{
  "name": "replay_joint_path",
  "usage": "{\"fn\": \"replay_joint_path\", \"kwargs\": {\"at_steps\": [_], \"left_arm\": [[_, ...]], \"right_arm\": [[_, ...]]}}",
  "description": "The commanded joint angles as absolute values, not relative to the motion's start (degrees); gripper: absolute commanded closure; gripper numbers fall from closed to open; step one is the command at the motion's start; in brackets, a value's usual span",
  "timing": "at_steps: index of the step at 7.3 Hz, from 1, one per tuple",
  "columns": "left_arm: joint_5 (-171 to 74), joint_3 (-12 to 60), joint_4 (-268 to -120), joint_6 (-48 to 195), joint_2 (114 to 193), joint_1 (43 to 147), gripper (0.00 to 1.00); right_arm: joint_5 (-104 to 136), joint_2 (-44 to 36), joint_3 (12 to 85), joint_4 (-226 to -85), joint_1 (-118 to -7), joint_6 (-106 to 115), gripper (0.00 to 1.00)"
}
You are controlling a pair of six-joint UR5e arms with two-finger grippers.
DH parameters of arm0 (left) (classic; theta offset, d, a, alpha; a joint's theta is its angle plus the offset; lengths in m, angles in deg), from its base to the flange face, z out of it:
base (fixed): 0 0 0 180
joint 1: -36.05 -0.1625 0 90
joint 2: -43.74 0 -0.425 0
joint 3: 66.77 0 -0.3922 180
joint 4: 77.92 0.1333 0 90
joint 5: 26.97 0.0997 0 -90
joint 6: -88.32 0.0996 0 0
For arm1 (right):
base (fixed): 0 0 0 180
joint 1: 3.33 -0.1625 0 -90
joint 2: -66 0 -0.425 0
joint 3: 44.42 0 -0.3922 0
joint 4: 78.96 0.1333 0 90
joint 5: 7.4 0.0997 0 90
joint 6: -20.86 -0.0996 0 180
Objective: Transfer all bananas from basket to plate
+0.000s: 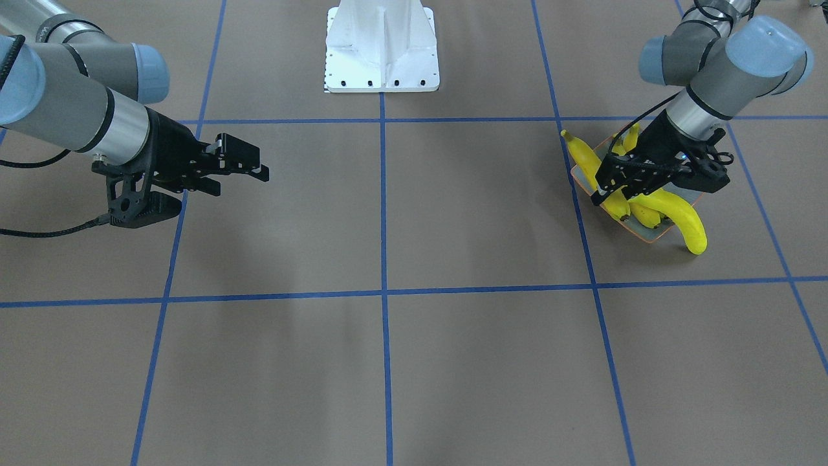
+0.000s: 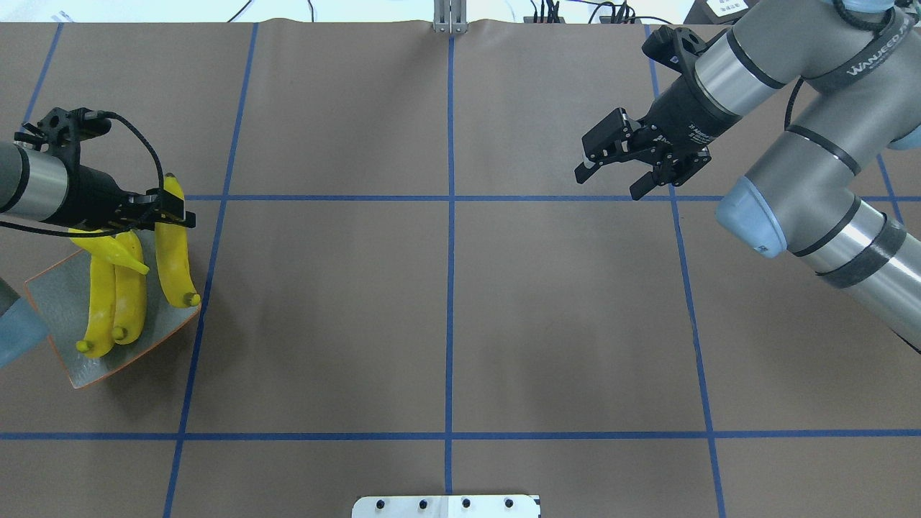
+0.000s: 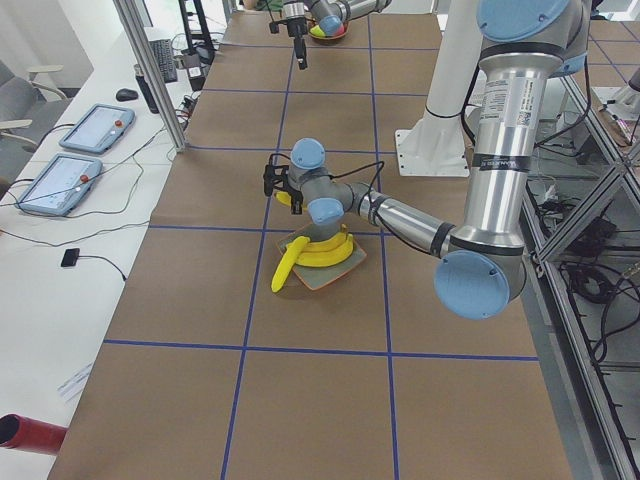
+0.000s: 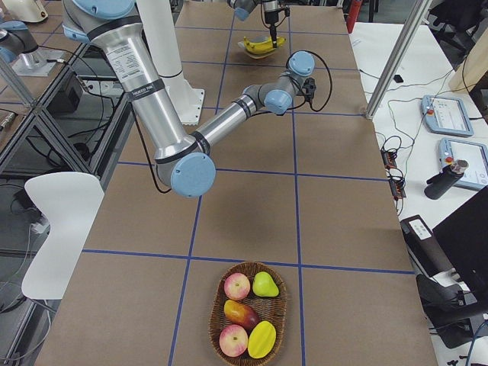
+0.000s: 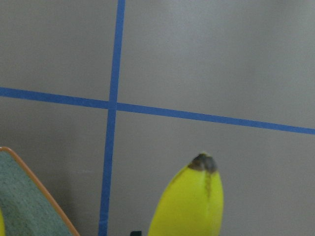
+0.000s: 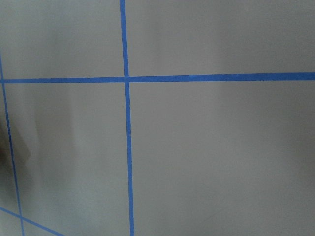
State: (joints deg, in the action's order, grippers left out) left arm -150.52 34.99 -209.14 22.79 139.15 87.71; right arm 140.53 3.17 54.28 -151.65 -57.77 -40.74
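Note:
The grey-green plate (image 2: 54, 302) with an orange rim lies at the table's left end. Three yellow bananas are on it: two side by side (image 2: 129, 295), and one lying across them (image 2: 108, 248); a fourth is held up over the plate's inner edge (image 2: 174, 259). My left gripper (image 2: 171, 214) holds that last banana near its far end, with its jaws closed around it. The banana's dark tip shows in the left wrist view (image 5: 202, 162). My right gripper (image 2: 611, 169) is open and empty, held above the bare table far from the plate.
A wicker basket (image 4: 248, 313) holding apples, a pear and other fruit, but no bananas, stands at the table's right end. The robot's white base (image 1: 381, 52) is at the table's middle edge. Blue tape lines grid the brown table.

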Motion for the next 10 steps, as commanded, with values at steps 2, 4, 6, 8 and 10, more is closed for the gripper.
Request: {"fn": "replay_joint_path", "kwargs": {"at_steps": [2, 4, 6, 8, 10], "left_arm": [[-150.54, 32.63, -209.49, 26.53, 138.14, 88.17, 1.00], [-150.54, 32.37, -211.34, 26.53, 137.08, 88.08, 1.00], [-150.54, 32.37, -211.34, 25.92, 137.08, 88.08, 1.00], [-150.54, 32.37, -211.43, 25.83, 137.16, 88.00, 1.00], [-150.54, 32.37, -211.43, 25.83, 137.16, 88.00, 1.00]], "right_arm": [[140.16, 3.16, 53.93, -151.64, -57.47, -40.66, 0.00], [139.55, 3.16, 53.58, -151.64, -57.47, -40.66, 0.00], [139.55, 3.16, 53.49, -151.64, -57.47, -40.57, 0.00], [139.20, 2.99, 53.49, -151.64, -57.39, -40.57, 0.00], [139.11, 2.81, 53.41, -151.64, -57.30, -40.57, 0.00]]}}
